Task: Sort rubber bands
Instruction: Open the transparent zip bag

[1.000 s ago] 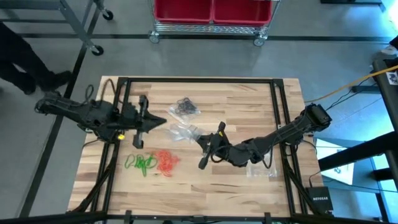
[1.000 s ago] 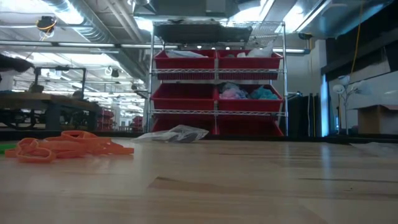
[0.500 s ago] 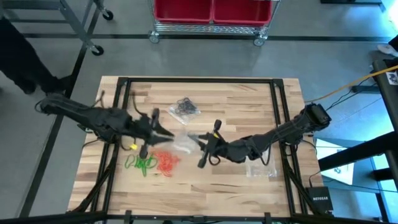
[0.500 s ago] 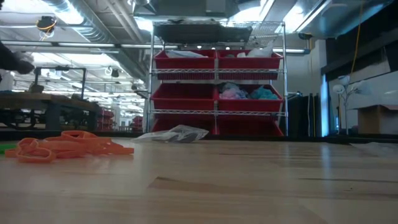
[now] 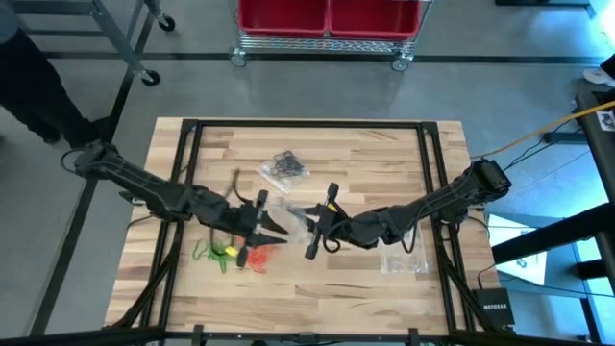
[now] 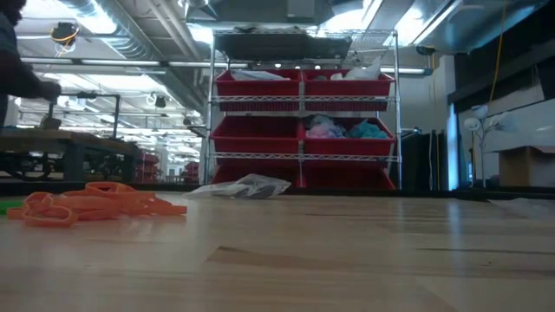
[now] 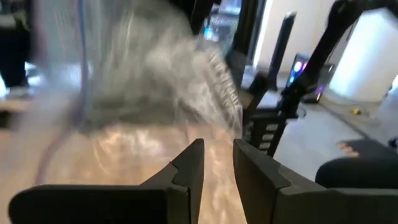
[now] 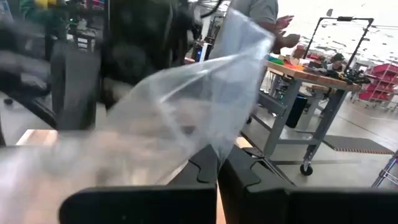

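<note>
While lying flat: orange rubber bands [image 6: 91, 204], long axis crosswise.

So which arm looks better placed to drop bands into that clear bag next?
The left, probably. The right claw is shut on the clear bag, holding it up. The left claw is free, slightly open, beside the bag's mouth and over the orange bands.

Left claw [image 5: 281, 228] slightly parted, facing the pinched-shut right claw [image 5: 304, 219] mid-table.
</note>
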Controlling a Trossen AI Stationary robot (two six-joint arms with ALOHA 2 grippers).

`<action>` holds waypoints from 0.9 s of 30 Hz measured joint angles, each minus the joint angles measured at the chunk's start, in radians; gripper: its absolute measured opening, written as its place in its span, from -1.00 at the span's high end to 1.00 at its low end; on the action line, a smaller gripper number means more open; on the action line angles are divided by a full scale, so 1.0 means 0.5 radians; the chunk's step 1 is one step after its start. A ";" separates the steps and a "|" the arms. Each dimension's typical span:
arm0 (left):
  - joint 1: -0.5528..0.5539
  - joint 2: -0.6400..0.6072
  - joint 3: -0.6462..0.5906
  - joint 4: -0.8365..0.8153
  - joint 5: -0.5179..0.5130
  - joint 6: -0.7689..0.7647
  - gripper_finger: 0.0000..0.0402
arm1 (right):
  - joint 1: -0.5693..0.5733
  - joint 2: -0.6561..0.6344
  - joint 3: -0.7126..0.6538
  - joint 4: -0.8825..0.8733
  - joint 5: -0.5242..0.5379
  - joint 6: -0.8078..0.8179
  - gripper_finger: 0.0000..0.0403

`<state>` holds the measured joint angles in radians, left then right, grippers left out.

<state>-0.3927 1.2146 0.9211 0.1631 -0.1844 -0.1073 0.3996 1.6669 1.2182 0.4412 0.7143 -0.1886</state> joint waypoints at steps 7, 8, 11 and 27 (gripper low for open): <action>-0.054 -0.351 0.002 -0.153 -0.056 0.233 0.62 | -0.002 0.000 0.000 0.014 -0.001 0.001 1.00; -0.053 -0.375 0.002 -0.190 -0.103 0.262 0.62 | -0.002 0.000 0.000 0.013 -0.001 0.007 1.00; -0.049 -0.391 0.002 -0.247 -0.229 0.330 0.58 | -0.002 0.000 0.000 0.012 -0.018 0.054 1.00; 0.010 -0.283 0.001 -0.252 -0.511 0.484 0.02 | -0.016 0.000 0.000 0.013 -0.185 0.058 1.00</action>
<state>-0.3878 1.0733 0.9215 0.0373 -0.4402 0.1349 0.3916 1.6669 1.2182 0.4478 0.6217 -0.1596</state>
